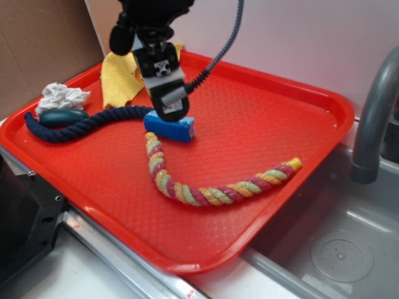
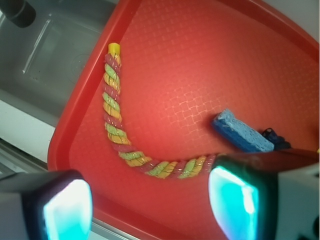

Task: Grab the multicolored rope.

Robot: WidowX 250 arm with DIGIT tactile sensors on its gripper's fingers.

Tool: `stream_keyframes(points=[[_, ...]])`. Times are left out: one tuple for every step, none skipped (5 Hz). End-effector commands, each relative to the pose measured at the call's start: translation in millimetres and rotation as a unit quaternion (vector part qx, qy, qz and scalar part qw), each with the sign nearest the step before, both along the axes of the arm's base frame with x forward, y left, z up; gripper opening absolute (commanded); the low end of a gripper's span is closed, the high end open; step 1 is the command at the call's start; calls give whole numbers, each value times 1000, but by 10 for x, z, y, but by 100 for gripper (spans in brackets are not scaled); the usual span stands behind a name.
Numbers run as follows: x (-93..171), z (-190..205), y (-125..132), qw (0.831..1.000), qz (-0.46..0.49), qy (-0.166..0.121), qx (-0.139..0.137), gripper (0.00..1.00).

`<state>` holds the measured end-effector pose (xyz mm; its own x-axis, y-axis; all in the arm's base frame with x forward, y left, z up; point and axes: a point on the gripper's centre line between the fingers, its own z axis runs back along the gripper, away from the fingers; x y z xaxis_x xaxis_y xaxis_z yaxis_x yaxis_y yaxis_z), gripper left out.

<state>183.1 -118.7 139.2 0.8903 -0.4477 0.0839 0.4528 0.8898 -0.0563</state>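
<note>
The multicolored rope (image 1: 206, 184), twisted in yellow, pink and pale green, lies curved on the red tray (image 1: 280, 118), from beside the blue sponge to the tray's right edge. In the wrist view the multicolored rope (image 2: 120, 135) curves from the upper left to just beyond my fingers. My gripper (image 1: 169, 106) hangs above the tray over the blue sponge (image 1: 169, 127), near the rope's upper end. In the wrist view my gripper (image 2: 150, 207) is open and empty, its pads (image 2: 67, 212) wide apart above bare tray.
A dark navy rope (image 1: 87, 123) lies at the tray's left, with a teal object (image 1: 62, 117), crumpled white paper (image 1: 62, 96) and a yellow cloth (image 1: 121, 78) behind. A metal sink (image 1: 336, 249) and grey faucet (image 1: 374, 118) stand to the right.
</note>
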Motion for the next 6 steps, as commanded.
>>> stream_keyframes(points=[[20, -426, -435, 986, -149, -69, 17, 100], [42, -722, -477, 983, -180, -26, 23, 100], [62, -852, -403, 984, -175, -19, 7, 100], [126, -1087, -457, 981, -195, 12, 19, 100], [75, -1127, -571, 977, -210, 9, 34, 73], [47, -1119, -646, 975, -218, 3, 35, 0]])
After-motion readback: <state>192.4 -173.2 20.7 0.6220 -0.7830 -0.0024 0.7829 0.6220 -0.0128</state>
